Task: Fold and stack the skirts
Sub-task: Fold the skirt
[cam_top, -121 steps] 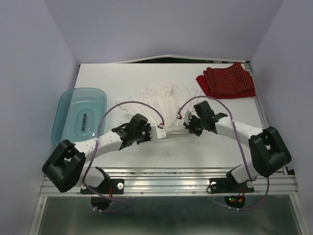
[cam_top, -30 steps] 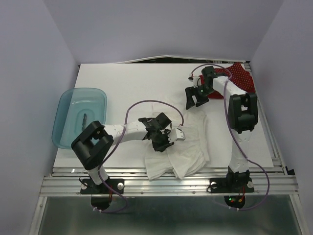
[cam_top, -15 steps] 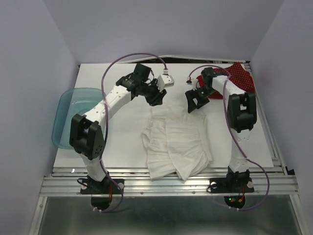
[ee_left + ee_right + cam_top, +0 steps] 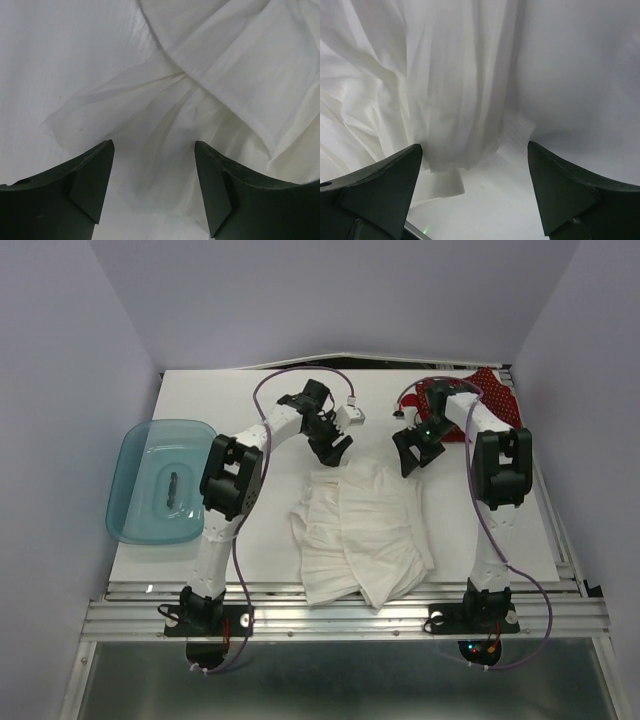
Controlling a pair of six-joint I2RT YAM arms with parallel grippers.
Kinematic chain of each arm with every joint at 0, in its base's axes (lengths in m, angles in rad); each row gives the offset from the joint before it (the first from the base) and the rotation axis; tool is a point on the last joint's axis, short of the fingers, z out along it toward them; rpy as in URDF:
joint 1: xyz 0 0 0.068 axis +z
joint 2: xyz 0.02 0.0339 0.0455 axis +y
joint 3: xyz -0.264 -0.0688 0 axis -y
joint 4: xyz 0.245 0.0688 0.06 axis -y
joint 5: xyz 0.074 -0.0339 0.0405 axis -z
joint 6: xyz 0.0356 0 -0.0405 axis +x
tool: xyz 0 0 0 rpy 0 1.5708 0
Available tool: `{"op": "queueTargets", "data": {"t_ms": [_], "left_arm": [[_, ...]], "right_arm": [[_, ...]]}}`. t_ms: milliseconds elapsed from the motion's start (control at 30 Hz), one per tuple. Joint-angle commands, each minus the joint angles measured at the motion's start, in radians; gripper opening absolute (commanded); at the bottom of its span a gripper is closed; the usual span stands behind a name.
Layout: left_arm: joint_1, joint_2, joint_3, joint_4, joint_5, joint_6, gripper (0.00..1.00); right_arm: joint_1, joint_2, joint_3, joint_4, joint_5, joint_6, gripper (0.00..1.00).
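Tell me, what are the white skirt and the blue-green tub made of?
The white skirt looks like thin, soft, matte cloth: it wrinkles and pleats. The tub is probably smooth, shiny plastic: you can see through its teal walls.

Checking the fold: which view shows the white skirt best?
Top external: it shows the whole white skirt, rumpled. The left wrist view shows only a creased corner; the right wrist only pleats near an edge.
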Motion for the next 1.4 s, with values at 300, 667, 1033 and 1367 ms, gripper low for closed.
{"op": "queueTargets", "data": {"t_ms": [300,667,1033,1367], "left_arm": [[-0.007,0.010,-0.062,-0.057,-0.042,0.128,0.55],[0.089,0.072,0.198,-0.109,-0.152,0.083,0.00],[0.146,-0.005,0.360,0.023,-0.178,-0.006,0.00],[0.146,-0.341,-0.048,0.150,-0.166,0.065,0.00]], "right_arm": [[0.002,0.005,-0.104,-0.072,-0.083,-0.110,0.58],[0.002,0.010,0.043,-0.008,-0.157,-0.033,0.01],[0.002,-0.016,0.244,0.234,-0.097,0.077,0.01],[0.055,-0.243,0.022,0.366,-0.109,-0.049,0.01]]}}
